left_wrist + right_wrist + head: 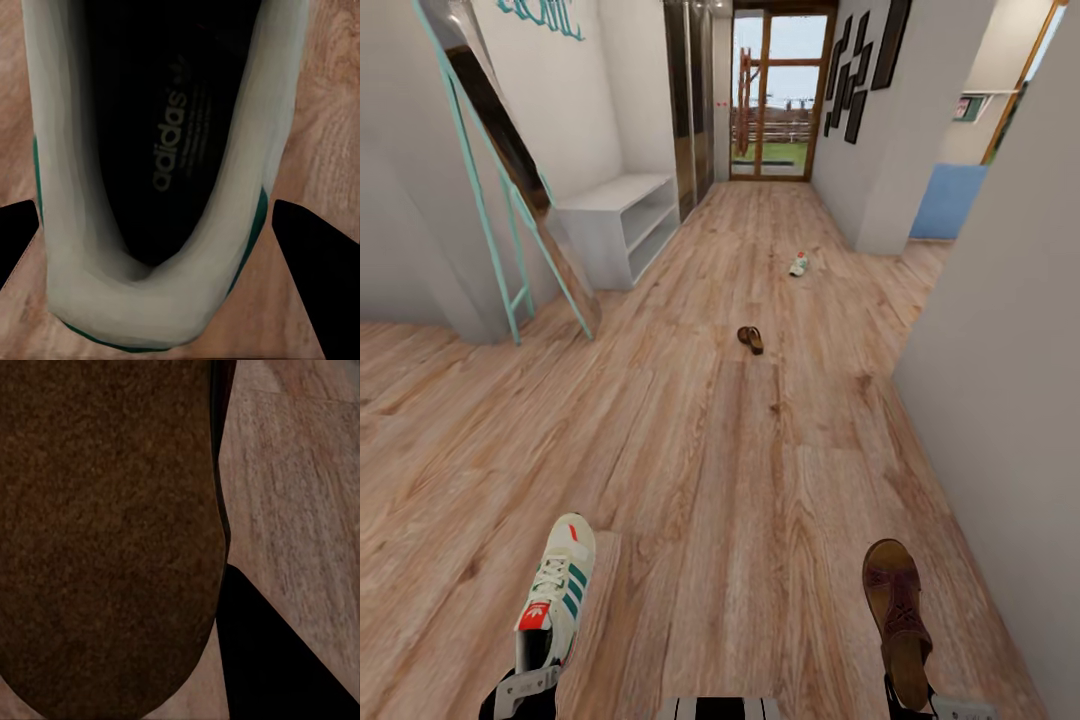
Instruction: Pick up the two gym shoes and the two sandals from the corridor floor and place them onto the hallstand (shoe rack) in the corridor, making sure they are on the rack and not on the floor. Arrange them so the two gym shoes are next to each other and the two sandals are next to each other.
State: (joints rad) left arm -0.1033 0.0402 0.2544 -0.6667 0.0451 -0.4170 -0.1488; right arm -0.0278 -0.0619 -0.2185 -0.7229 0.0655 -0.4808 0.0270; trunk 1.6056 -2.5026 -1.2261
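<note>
While each pincer pinches one shoe, one gym shoe [798, 264] and one sandal [750, 339] lie ahead.

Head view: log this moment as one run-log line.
left gripper: holds gym shoe | right gripper: holds sandal | floor ahead: second sandal, second gym shoe | white shelf unit: ahead left

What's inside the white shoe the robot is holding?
Inside the white shoe is a dark insole with "adidas" printed on it. The toe end is too dark to see. The left pincer grips its heel.
</note>
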